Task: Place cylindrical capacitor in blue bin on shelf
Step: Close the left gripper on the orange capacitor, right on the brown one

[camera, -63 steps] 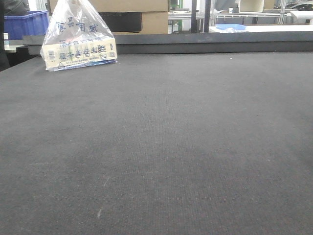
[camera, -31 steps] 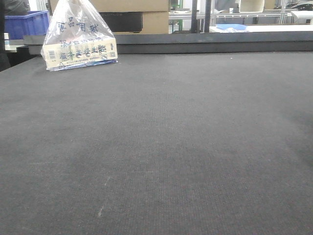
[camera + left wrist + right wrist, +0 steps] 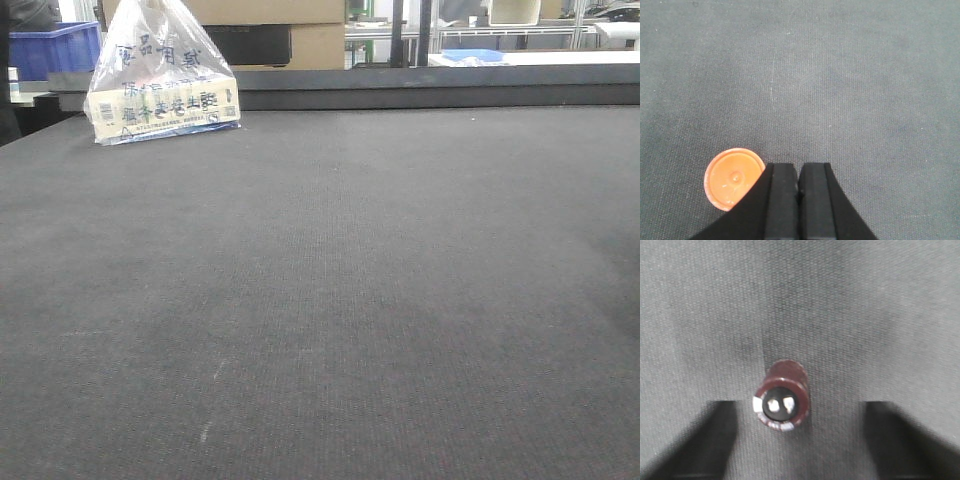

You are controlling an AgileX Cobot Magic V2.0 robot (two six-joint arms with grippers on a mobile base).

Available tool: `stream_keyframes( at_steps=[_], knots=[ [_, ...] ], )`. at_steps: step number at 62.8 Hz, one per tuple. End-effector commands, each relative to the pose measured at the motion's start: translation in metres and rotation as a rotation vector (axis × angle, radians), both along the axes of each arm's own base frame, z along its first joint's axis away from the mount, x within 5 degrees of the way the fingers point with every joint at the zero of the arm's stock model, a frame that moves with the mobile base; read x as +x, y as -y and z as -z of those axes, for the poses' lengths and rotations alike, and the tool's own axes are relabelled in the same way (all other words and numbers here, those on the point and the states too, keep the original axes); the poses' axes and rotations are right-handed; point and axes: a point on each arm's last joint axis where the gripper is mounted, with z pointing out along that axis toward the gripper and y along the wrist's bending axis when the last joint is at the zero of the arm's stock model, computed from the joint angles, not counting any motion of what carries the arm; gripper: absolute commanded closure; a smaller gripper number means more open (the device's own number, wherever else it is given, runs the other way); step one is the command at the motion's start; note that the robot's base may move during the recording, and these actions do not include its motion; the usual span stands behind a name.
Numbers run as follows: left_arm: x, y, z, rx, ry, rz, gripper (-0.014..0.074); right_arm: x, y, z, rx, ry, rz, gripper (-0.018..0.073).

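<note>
Capacitor point(image 3: 782, 402) stands upright on the dark desk point(image 3: 400, 300), its two pale terminals facing up. It sits between the spread fingers of the right end effector point(image 3: 799, 409), which is released and touches nothing. The step in hand looks like the grasp. To do it well I would centre the body between the fingers, since it sits a little toward one side. I would then come low on the barrel and close gently, so it neither tips nor rolls away.

The left end effector point(image 3: 799, 172) is clenched on nothing, just beside an orange cap point(image 3: 735, 179).

By my count there is one capacitor, one orange cap, one plastic bag point(image 3: 160, 75) at the far edge and two end effectors. One blue bin point(image 3: 55, 48) sits beyond the desk. I cannot tell whether it is the one meant, and I see no shelf clearly.
</note>
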Motion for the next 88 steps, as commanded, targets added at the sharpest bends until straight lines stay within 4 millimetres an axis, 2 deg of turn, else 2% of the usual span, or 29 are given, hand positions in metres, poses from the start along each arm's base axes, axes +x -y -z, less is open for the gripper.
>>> stream_keyframes(
  at_steps=[1,16,33,46,59,68,71,76,84,88],
  knots=[
    [0.002,0.001,-0.004,-0.005,0.027,-0.003,0.0707,0.005,0.000,0.006,-0.002,0.028,0.004,0.0116],
    [0.002,0.001,-0.004,-0.005,0.027,-0.003,0.0707,0.011,0.000,0.025,-0.004,-0.022,0.007,0.0188],
    [0.002,0.000,-0.004,-0.003,0.027,-0.002,0.0707,0.014,0.000,0.028,-0.005,-0.021,0.008,0.0270],
    [0.001,0.000,-0.004,0.010,0.024,-0.001,0.0707,0.014,-0.001,0.033,-0.004,-0.065,0.008,0.0450],
    [0.001,-0.004,-0.004,0.078,0.021,0.008,0.0707,0.012,-0.001,0.033,-0.004,-0.082,0.005,0.0722],
    [0.002,-0.005,-0.004,0.100,0.021,0.011,0.0702,0.013,-0.001,0.033,-0.004,-0.069,0.006,0.0727],
    [0.002,-0.006,-0.003,0.108,0.017,0.012,0.0675,0.014,-0.001,0.033,-0.004,-0.057,0.007,0.0727],
    [0.004,-0.007,0.000,0.130,0.000,0.015,0.0570,0.015,-0.001,0.033,-0.003,-0.047,0.008,0.0727],
    [0.010,-0.009,0.005,0.162,-0.023,0.020,0.0286,0.015,-0.001,0.033,-0.003,-0.047,0.008,0.0727],
    [0.014,-0.010,0.008,0.155,-0.026,0.004,0.0188,0.015,-0.001,0.033,-0.003,-0.047,0.008,0.0727]
  ],
)
